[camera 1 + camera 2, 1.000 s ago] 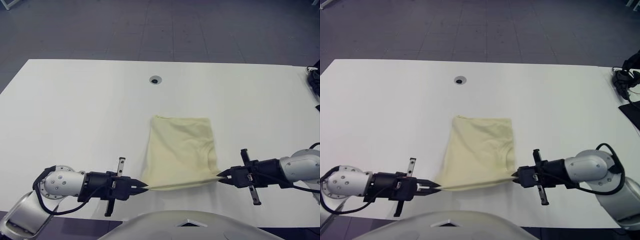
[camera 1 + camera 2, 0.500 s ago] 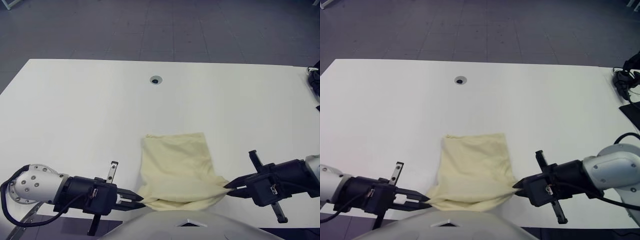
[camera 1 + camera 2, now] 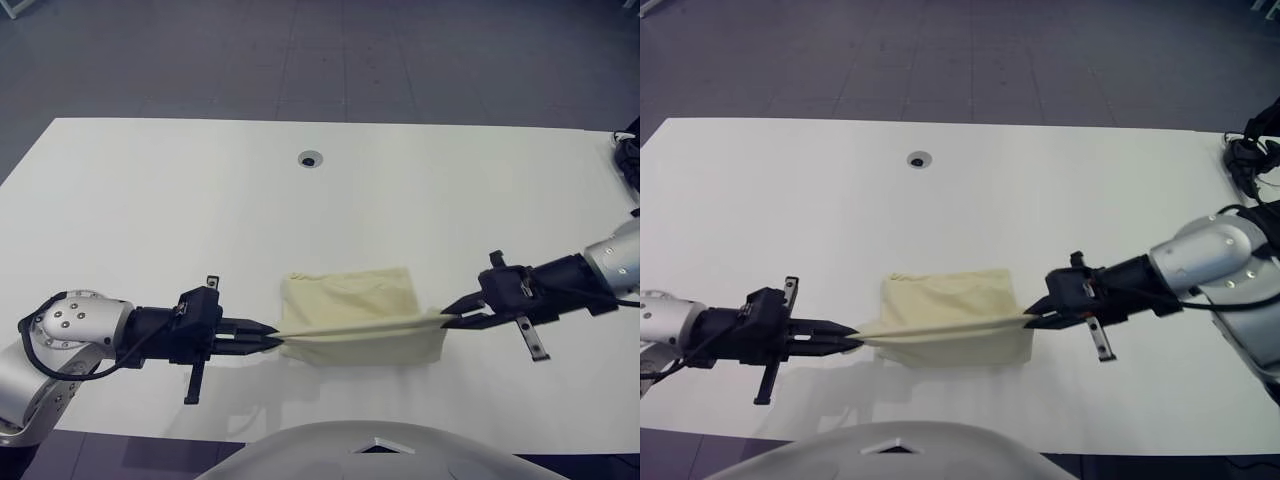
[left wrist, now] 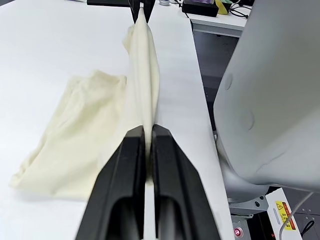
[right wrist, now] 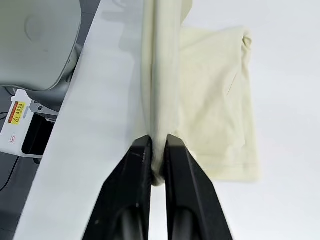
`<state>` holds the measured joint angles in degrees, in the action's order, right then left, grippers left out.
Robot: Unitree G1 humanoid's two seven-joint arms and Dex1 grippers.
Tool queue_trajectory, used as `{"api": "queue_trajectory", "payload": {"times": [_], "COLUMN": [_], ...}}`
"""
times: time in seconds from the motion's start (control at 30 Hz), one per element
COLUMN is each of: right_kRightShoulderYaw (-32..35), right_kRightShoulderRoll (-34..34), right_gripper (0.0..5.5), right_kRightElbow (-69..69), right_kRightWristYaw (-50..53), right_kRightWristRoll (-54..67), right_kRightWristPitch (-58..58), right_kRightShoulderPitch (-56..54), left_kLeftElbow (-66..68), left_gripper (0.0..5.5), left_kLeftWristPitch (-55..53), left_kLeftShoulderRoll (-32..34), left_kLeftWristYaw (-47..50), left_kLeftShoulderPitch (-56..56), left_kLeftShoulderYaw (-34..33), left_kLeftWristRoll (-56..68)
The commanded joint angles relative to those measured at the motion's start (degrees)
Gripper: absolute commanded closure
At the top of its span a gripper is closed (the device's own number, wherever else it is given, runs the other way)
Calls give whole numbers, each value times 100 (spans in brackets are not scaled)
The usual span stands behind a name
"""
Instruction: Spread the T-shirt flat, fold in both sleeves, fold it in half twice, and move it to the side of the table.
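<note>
The left gripper point(image 3: 268, 338) is clamping one near corner of the T-shirt point(image 3: 350, 296), its two black fingers point(image 4: 131, 150) pressed together on the cloth. The right gripper point(image 3: 450, 316) is pinching the opposite near corner in the same way. Between them they are holding that edge lifted off the surface, so it is stretching as a taut, narrow band from left to right.

The white table point(image 3: 150, 220) is carrying the rest of the garment close to its front edge, roughly midway across. The T-shirt is pale yellow and is lying as a compact, folded rectangle, wider than it is deep. The raised band is crossing above its near part, with cloth draping down from it to the tabletop and throwing a soft shadow. The far edge is resting flat with gentle wrinkles, and its far left corner is bunching slightly. In the wrist views the fabric is rising from the flat part into an upright fold that runs straight from one gripper to the other.

Dark cables point(image 3: 1243, 155) are lying at the table's far right edge. A small round hole point(image 3: 310, 159) is sitting in the tabletop well beyond the shirt.
</note>
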<state>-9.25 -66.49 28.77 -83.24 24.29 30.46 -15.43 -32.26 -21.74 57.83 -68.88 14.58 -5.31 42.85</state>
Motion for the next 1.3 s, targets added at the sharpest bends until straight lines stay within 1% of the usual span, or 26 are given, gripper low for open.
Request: {"api": "queue_trajectory", "payload": {"times": [0.03,0.13,0.23,0.33,0.43,0.5,0.6,0.7,0.77,0.83,0.9,1.0,1.13,1.3], "right_kRightShoulderYaw": [-1055,-1554,-1849,-1824,-1632,-1362,-668,57,469,776,990,1094,932,571], "right_kRightShoulderRoll": [584,972,1257,1416,1272,1049,525,2,-235,-372,-433,-450,-474,-386], "right_gripper": [531,531,531,531,531,531,531,531,531,531,531,531,531,531], "right_kRightElbow": [-873,-1445,-1980,-2242,-2010,-1582,-539,358,793,1111,1355,1628,1548,1183], "right_kRightWristYaw": [-182,-193,-177,-100,-187,-245,-356,-421,-402,-328,-199,41,160,257], "right_kRightWristRoll": [-646,-1004,-1321,-1405,-1331,-1156,-608,-121,119,288,397,488,412,197], "right_kRightWristPitch": [174,211,109,90,40,49,222,349,389,411,446,503,420,307], "right_kRightShoulderPitch": [-939,-1282,-1467,-1515,-1423,-1281,-850,-285,67,367,633,886,897,731], "left_kLeftElbow": [687,977,1037,1186,920,490,-324,-767,-1014,-1183,-1163,-899,-709,-455], "left_gripper": [549,549,549,549,549,549,549,549,549,549,549,549,549,549], "left_kLeftWristPitch": [-227,-448,-784,-1089,-1168,-1122,-1078,-1021,-982,-927,-847,-679,-688,-865], "left_kLeftShoulderRoll": [-170,-428,-740,-1072,-966,-702,-223,139,305,408,477,509,373,225], "left_kLeftWristYaw": [-20,102,360,730,692,405,-455,-1199,-1584,-1805,-1838,-1658,-1272,-816], "left_kLeftShoulderPitch": [-664,-1129,-1456,-1860,-1817,-1537,-863,-239,260,644,780,683,445,245], "left_kLeftShoulderYaw": [358,691,845,1017,962,690,-233,-1088,-1569,-1836,-1838,-1388,-837,-488], "left_kLeftWristRoll": [-260,-364,-287,-410,-401,-192,567,909,851,654,409,-77,-350,-347]}}
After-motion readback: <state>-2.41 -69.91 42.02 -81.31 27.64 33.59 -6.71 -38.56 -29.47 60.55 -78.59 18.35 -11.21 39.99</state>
